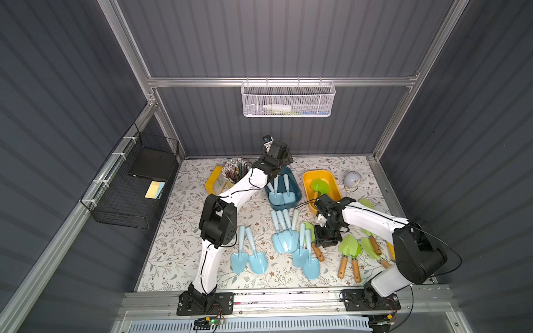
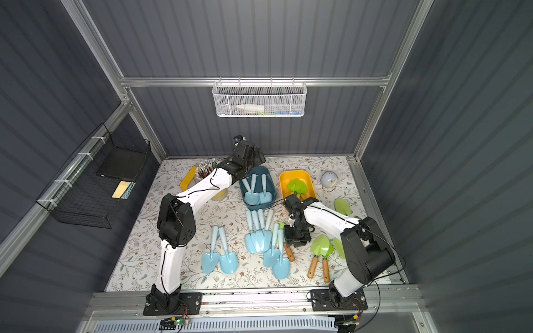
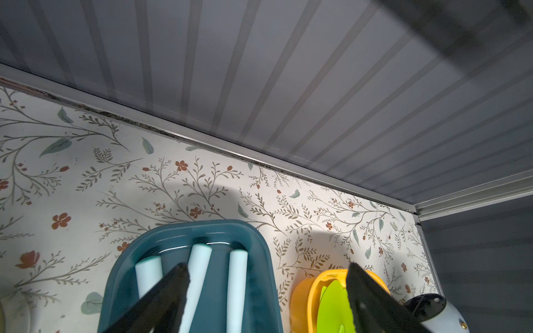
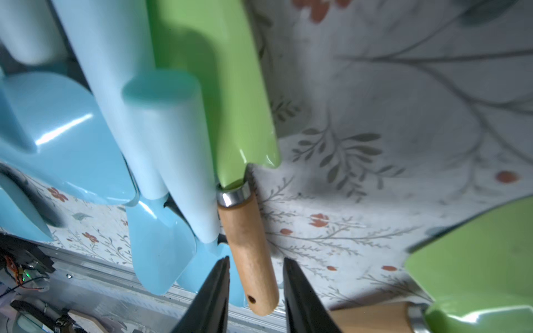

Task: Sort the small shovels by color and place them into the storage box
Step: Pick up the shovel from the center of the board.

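A teal storage box (image 1: 298, 190) at the back holds three pale-blue shovels (image 1: 278, 193). My left gripper (image 3: 266, 266) hangs open over its far end with nothing between the fingers. A yellow box (image 1: 317, 173) beside it holds a green shovel (image 1: 319, 186). Several blue shovels (image 1: 285, 233) lie mid-table, with two more (image 1: 248, 255) to their left. Green shovels with wooden handles (image 1: 350, 253) lie to the right. My right gripper (image 4: 256, 261) is low over the table, and its jaws straddle a green shovel's wooden handle (image 4: 248, 245) with a gap on each side.
A cup of pencils (image 1: 234, 170) stands at the back left in a yellow holder (image 1: 212, 180). A pale egg-shaped object (image 1: 352, 180) sits at the back right. A white mesh basket (image 1: 288, 99) hangs on the back wall. A black wire basket (image 1: 135, 187) hangs on the left wall.
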You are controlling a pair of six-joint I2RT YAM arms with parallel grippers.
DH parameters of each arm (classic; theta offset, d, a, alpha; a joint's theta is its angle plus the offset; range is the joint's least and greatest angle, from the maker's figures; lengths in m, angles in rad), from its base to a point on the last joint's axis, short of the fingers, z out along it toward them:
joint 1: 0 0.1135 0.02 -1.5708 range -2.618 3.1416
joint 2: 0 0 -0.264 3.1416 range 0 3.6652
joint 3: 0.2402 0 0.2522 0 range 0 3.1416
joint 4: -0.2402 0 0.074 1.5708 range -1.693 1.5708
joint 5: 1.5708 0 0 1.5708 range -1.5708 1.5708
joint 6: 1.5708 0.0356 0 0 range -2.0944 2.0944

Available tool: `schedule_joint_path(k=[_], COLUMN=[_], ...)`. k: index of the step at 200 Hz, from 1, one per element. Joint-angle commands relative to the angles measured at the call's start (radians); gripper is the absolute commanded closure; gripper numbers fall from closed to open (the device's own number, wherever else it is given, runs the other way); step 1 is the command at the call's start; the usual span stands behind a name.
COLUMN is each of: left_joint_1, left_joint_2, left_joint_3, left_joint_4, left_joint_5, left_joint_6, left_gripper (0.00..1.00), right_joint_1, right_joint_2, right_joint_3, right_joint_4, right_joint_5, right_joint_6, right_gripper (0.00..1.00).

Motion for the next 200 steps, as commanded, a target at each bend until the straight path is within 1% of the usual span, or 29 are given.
schedule_joint_path(k=[1, 14, 35, 69, 78, 83, 105, 126, 151, 180, 200], left_joint_1=[-0.005, -0.005, -0.005, -0.005, -0.005, -0.005, -0.005, -0.005, -0.005, -0.005, -0.005], left_joint_2=[0.034, 0.031, 0.032, 0.046, 0.048, 0.048, 0.056, 0.073, 0.087, 0.099, 0.098], left_joint_3=[0.038, 0.037, 0.041, 0.074, 0.080, 0.082, 0.090, 0.106, 0.113, 0.119, 0.120], left_joint_4=[-0.032, -0.033, -0.032, -0.040, -0.040, -0.040, -0.035, -0.036, -0.024, -0.021, -0.026], left_joint_5=[0.020, 0.018, 0.015, 0.014, 0.014, 0.014, 0.023, 0.038, 0.052, 0.062, 0.061], left_joint_6=[0.033, 0.038, 0.049, 0.062, 0.062, 0.062, 0.064, 0.065, 0.065, 0.066, 0.064], left_gripper=[0.12, 0.12, 0.12, 0.11, 0.11, 0.11, 0.11, 0.11, 0.10, 0.10, 0.10], right_joint_1=[0.024, 0.025, 0.026, 0.024, 0.024, 0.024, 0.021, 0.009, -0.014, -0.028, -0.028], right_joint_2=[-0.003, 0.000, 0.028, 0.053, 0.051, 0.049, 0.023, -0.003, -0.030, 0.020, 0.065], right_joint_3=[-0.032, -0.051, -0.078, -0.137, -0.151, -0.158, -0.190, -0.212, -0.234, -0.215, -0.199], right_joint_4=[0.013, 0.029, 0.061, 0.143, 0.152, 0.155, 0.158, 0.126, 0.116, 0.120, 0.130], right_joint_5=[-0.015, 0.009, 0.012, 0.012, 0.014, 0.052, 0.092, 0.145, 0.185, 0.207, 0.224], right_joint_6=[0.039, 0.046, 0.050, 0.083, 0.093, 0.101, 0.126, 0.156, 0.182, 0.178, 0.174], right_gripper=[0.64, 0.64, 0.64, 0.68, 0.71, 0.73, 0.86, 0.88, 0.86, 0.74, 0.71])
